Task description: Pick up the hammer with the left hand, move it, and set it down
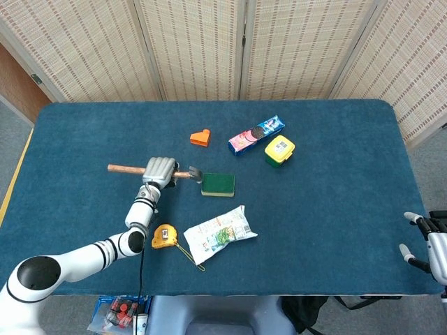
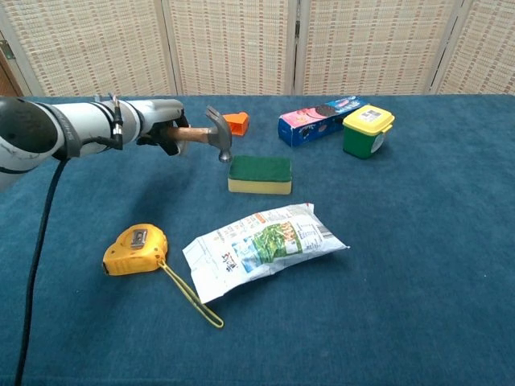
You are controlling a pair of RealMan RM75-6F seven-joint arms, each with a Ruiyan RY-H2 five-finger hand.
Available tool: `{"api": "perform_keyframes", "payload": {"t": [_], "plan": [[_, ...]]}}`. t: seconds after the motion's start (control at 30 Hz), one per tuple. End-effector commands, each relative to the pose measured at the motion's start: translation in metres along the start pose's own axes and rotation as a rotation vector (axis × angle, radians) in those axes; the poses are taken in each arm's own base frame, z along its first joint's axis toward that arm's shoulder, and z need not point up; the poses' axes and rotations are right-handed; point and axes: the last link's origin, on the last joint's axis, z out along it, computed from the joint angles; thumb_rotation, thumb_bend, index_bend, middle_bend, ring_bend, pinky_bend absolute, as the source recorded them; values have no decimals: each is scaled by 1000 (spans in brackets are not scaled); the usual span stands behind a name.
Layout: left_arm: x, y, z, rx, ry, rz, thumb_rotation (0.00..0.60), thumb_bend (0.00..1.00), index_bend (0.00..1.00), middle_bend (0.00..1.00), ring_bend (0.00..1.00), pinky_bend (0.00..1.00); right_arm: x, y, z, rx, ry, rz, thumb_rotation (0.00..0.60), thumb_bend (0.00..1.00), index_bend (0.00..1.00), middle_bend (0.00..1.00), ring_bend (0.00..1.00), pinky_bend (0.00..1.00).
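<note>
Chest view: left hand (image 2: pixel 165 133) clamped on hammer (image 2: pixel 211 137) handle, head just left of green sponge (image 2: pixel 259 174), apparently clear of counter (image 2: pixel 418 241). Carry step; next, lowering and release. Right hand (image 1: pixel 427 246) idle, fingers apart.

Left hand (image 1: pixel 158 170) (fingers (image 2: pixel 164 138) curled) low over the table

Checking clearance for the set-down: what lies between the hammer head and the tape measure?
Bare blue cloth between hammer and tape measure, per chest view.
</note>
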Motion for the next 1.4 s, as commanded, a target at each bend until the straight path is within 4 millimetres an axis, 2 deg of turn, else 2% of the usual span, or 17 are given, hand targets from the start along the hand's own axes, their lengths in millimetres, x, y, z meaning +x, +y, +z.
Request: {"api": "perform_keyframes", "payload": {"t": [0.03,0.33,0.7,0.93,1.17,1.4], "plan": [[-3,4,2,9,-19,25,600,690,762,1000,1000,1000,-1,1,-1,-4,-1,2,600,274,237,350,264,300],[-5,8,2,28,-38,64,600,690,762,1000,1000,1000,-2,2,0,-6,-4,5,600,274,238,350,264,300],[12,20,-3,3,-65,-168,600,690,762,1000,1000,1000,-2,3,-1,-5,1,6,600,274,237,350,264,300],[-1,34,-4,-16,-71,-91,600,690,762,1000,1000,1000,-1,4,-2,-12,3,7,600,274,237,350,264,300],[-11,39,-1,-1,-70,6,600,690,762,1000,1000,1000,-1,7,-4,-22,4,9,600,274,238,350,264,300],[5,38,-3,-7,-75,-156,600,690,761,1000,1000,1000,-2,8,-3,-20,6,12,600,274,237,350,264,300]]}}
